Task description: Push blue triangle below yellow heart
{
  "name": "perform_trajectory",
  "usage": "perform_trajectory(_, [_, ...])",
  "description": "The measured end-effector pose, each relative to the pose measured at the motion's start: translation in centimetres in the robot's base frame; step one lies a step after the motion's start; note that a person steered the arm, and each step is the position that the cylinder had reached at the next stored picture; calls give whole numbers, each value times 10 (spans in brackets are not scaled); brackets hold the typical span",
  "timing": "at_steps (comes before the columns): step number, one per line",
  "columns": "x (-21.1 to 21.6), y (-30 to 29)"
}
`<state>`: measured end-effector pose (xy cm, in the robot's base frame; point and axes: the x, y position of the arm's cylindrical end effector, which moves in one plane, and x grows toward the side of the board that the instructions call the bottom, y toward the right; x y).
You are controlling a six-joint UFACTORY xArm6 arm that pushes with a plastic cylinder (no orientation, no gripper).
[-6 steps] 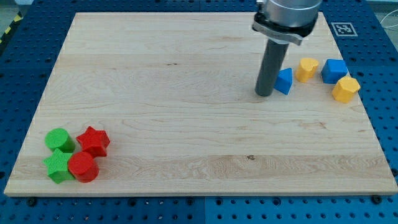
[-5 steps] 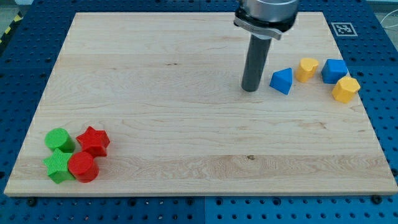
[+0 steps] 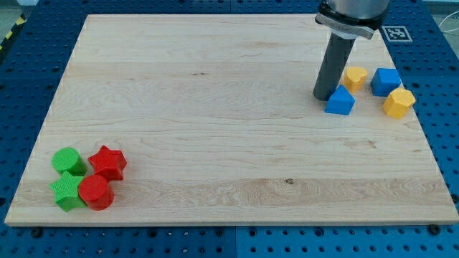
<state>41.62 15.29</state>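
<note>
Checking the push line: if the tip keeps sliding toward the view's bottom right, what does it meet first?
Most likely the blue triangle, which sits right against my tip on that side. Whether they already touch, I cannot tell.

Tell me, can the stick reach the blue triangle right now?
Yes, it looks so. My tip sits right against the blue triangle, at its upper left, with nothing between them. The yellow heart is just above the triangle.
</note>
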Motion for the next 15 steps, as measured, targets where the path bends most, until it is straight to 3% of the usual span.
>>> perform_trajectory(3, [22,-13])
perform_trajectory(12, [43,34])
perform_trajectory(15, [101,62])
